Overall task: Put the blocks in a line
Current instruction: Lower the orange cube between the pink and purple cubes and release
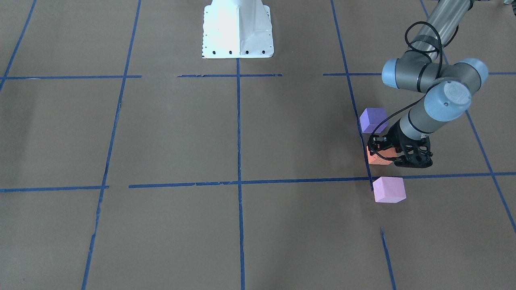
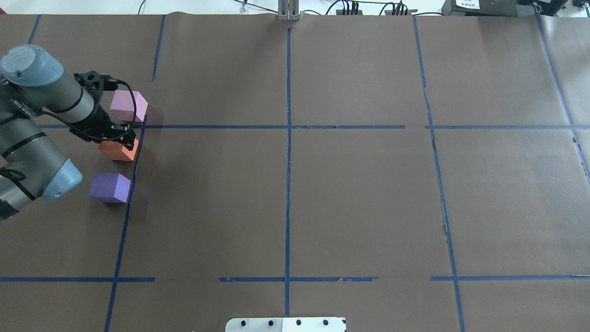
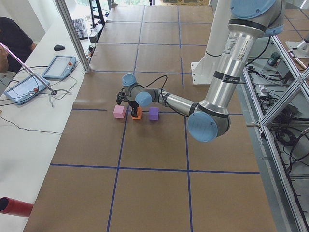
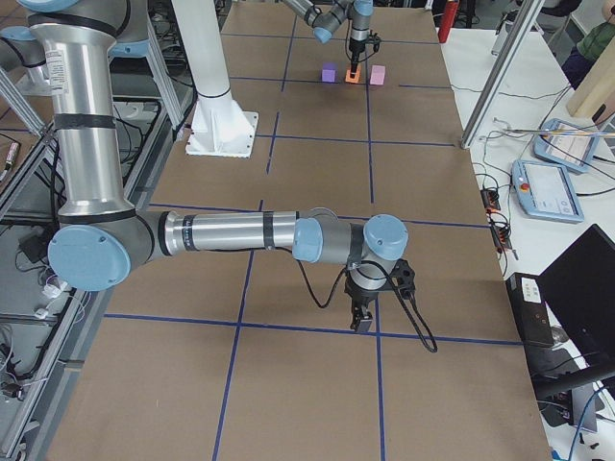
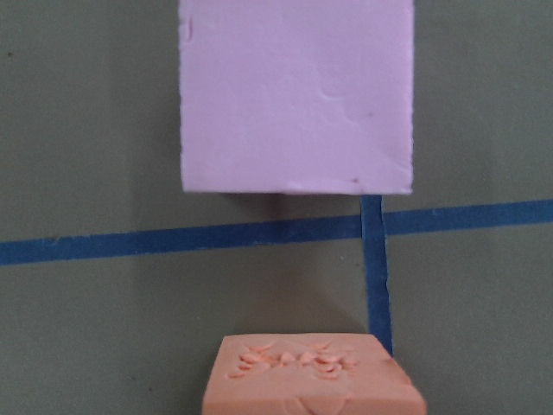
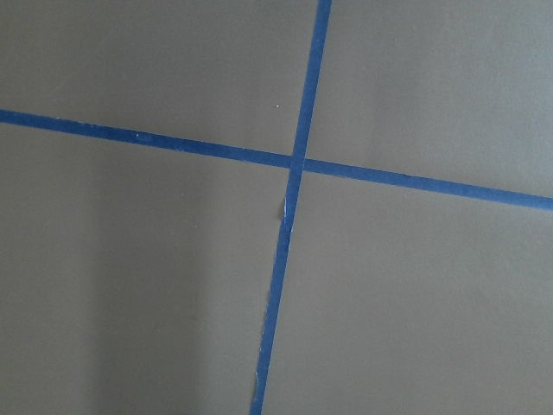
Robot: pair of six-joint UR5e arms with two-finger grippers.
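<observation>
The left gripper (image 1: 394,157) is down over the orange block (image 1: 381,158) with its jaws straddling it, but I can't tell if they pinch it. That block sits between the purple block (image 1: 373,119) and the pink block (image 1: 389,189), beside a blue tape line (image 1: 352,96), half hidden from the front by the gripper itself. Only the left wrist view shows its dented top, and only the right-side view shows the right gripper (image 4: 362,322), close up, its opening unclear.

The brown-papered table (image 2: 350,198), gridded with blue tape (image 2: 287,184), carries a pink block (image 2: 129,105), an orange block (image 2: 119,151) and a purple block (image 2: 109,187) in a row near the end on the robot's left.
</observation>
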